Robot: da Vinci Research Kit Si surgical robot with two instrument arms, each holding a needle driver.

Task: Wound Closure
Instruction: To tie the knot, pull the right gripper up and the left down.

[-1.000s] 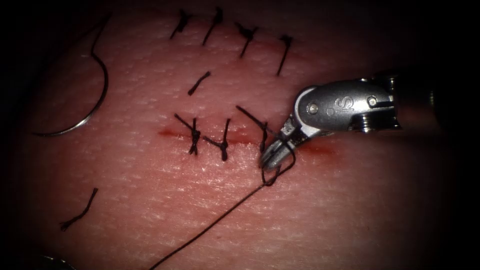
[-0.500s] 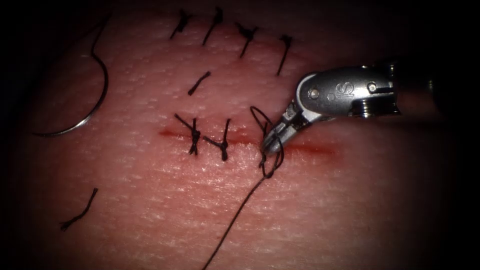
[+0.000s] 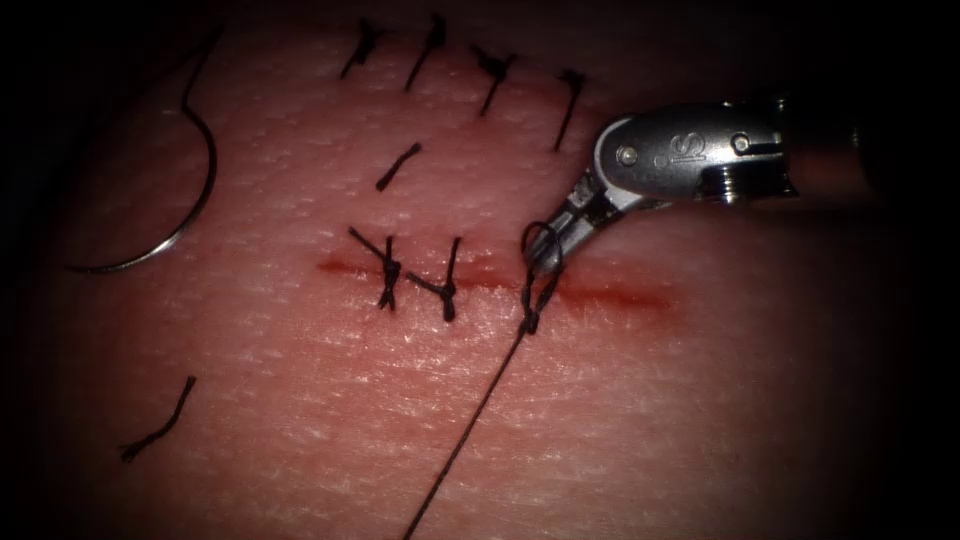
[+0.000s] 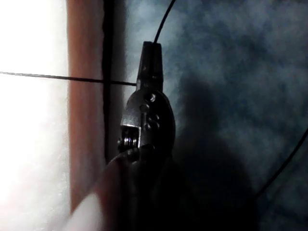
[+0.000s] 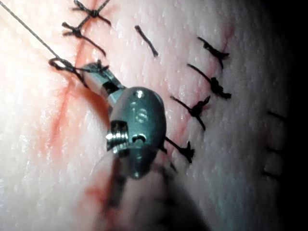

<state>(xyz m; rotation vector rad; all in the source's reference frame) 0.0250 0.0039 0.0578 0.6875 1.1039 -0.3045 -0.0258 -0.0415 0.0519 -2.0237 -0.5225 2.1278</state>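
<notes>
Endoscope view: right tool (image 3: pixel 545 262) at cut (image 3: pixel 610 297) in tissue (image 3: pixel 650 420), jaws closed on short thread end beside small loop at third stitch (image 3: pixel 528 300). Long thread (image 3: pixel 465 435) runs taut from that stitch toward lower frame edge. Two tied stitches (image 3: pixel 388 272) left of it on cut. Needle (image 3: pixel 180 215) lies loose on tissue well left of cut, not in tissue, held by neither tool. Cut thread ends (image 3: pixel 158 428) scattered around cut; older stitch row (image 3: pixel 490 72) above it. Left tool (image 4: pixel 150 60) off tissue, jaws clamped on thread in left wrist view.
</notes>
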